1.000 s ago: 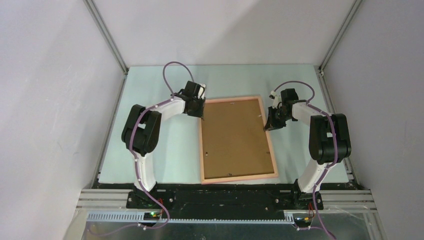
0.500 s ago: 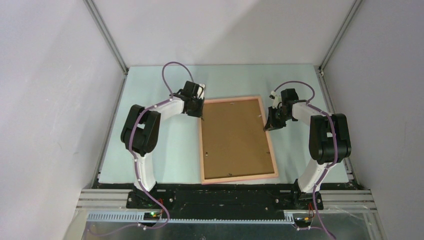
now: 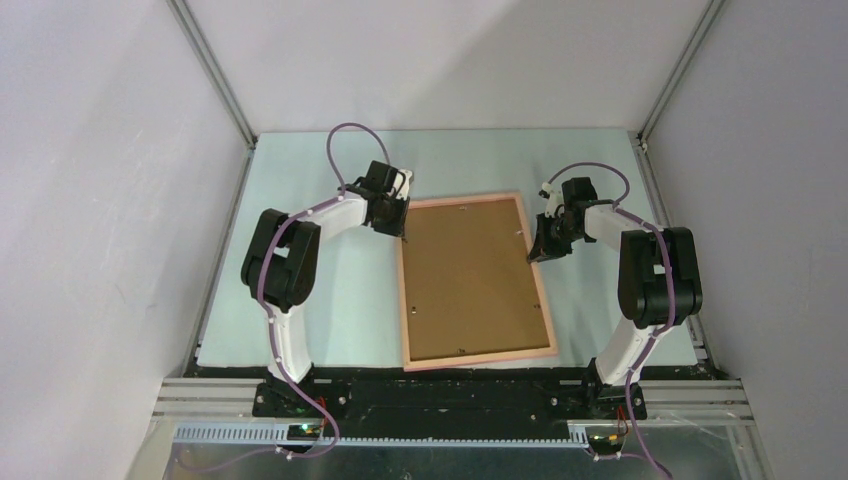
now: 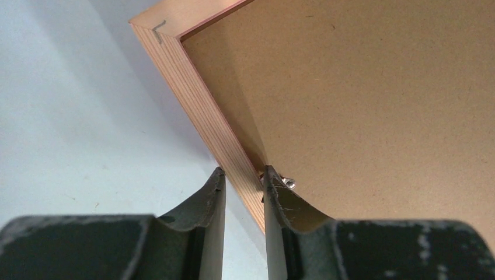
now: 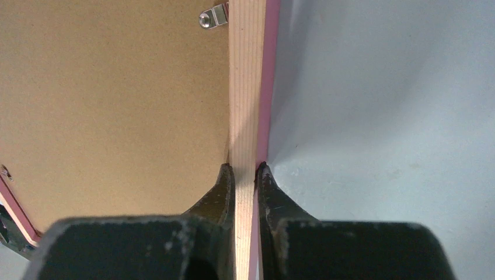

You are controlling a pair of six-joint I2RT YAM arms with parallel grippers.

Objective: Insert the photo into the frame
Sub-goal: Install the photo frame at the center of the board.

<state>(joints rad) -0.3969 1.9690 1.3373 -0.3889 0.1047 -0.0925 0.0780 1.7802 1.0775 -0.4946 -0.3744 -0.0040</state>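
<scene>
The salmon-pink frame [image 3: 546, 300] lies face down on the table with the brown backing board [image 3: 470, 275] filling its opening. The photo is hidden. My left gripper [image 3: 404, 232] is at the far end of the left rail. In the left wrist view the left gripper [image 4: 242, 172] straddles the wooden rail [image 4: 192, 87], one fingertip on each edge, shut on it. My right gripper [image 3: 536, 250] is at the far part of the right rail. In the right wrist view the right gripper [image 5: 244, 166] pinches the rail [image 5: 245, 70] tightly.
Small metal turn clips [image 5: 213, 17] [image 4: 288, 182] sit on the backing board [image 5: 111, 99] near the rails. Pale table surface [image 3: 330, 290] lies on both sides of the frame. The enclosure's walls and aluminium posts [image 3: 215, 75] ring the table.
The left gripper's jaws have narrowed onto the left rail, and the left wrist has shifted a little. The frame and the right arm have stayed put.
</scene>
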